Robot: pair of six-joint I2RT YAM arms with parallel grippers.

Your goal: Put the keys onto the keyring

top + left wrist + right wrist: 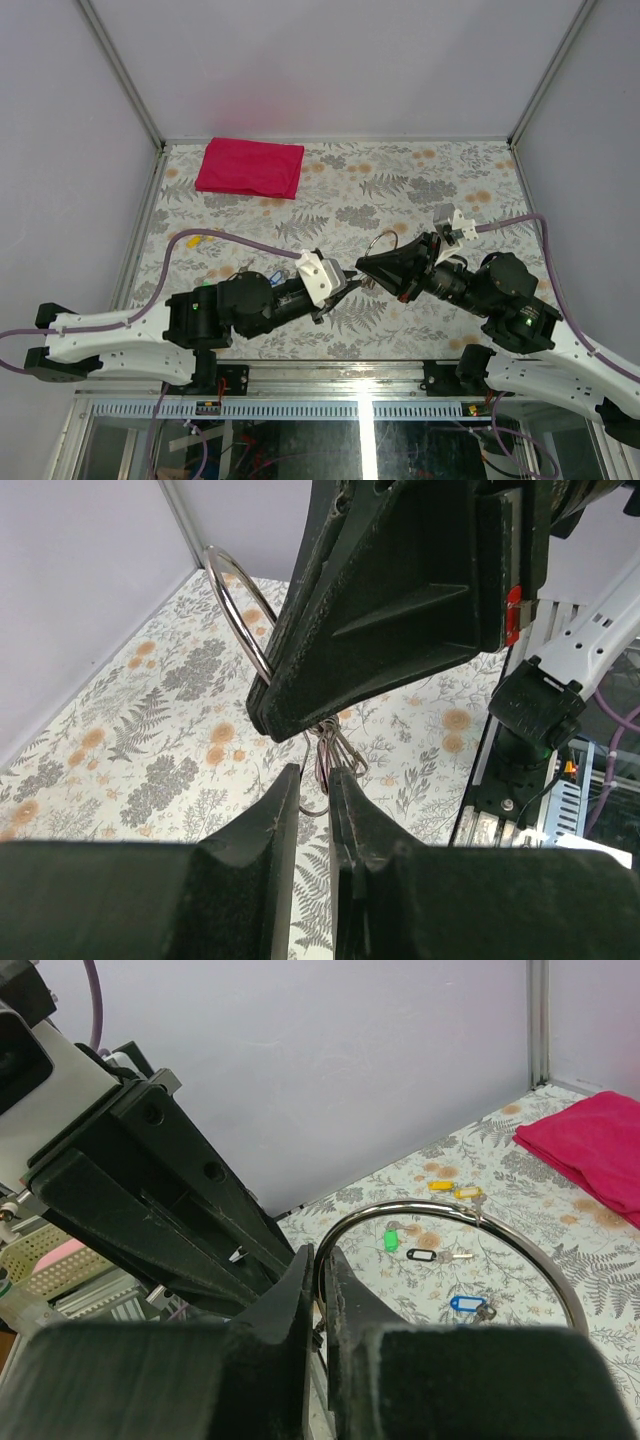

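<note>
- Top view: left gripper [343, 287] and right gripper [362, 266] meet around the bench's [420, 190] middle.
- Left wrist: left jaws stand nearly closed at the keyring [335, 750]; we cannot tell if they grip it.
- Right wrist: right jaws clamp a large hoop [420, 1207]. We judge the ring is being readied; a blue key [465, 1303] lies loose and needs fetching next.

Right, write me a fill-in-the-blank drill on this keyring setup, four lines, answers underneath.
1. Of the left pincer and the right pincer, the ____ one grips the large silver ring.
2. Thin wire rings hang between the ____ pincer's fingers.
3. The dark oval clip lies between the green tag and a key with a ____ head.
4. The folded cloth lies at the table's far ____ corner.
Missing words: right, left, blue, left.
</note>
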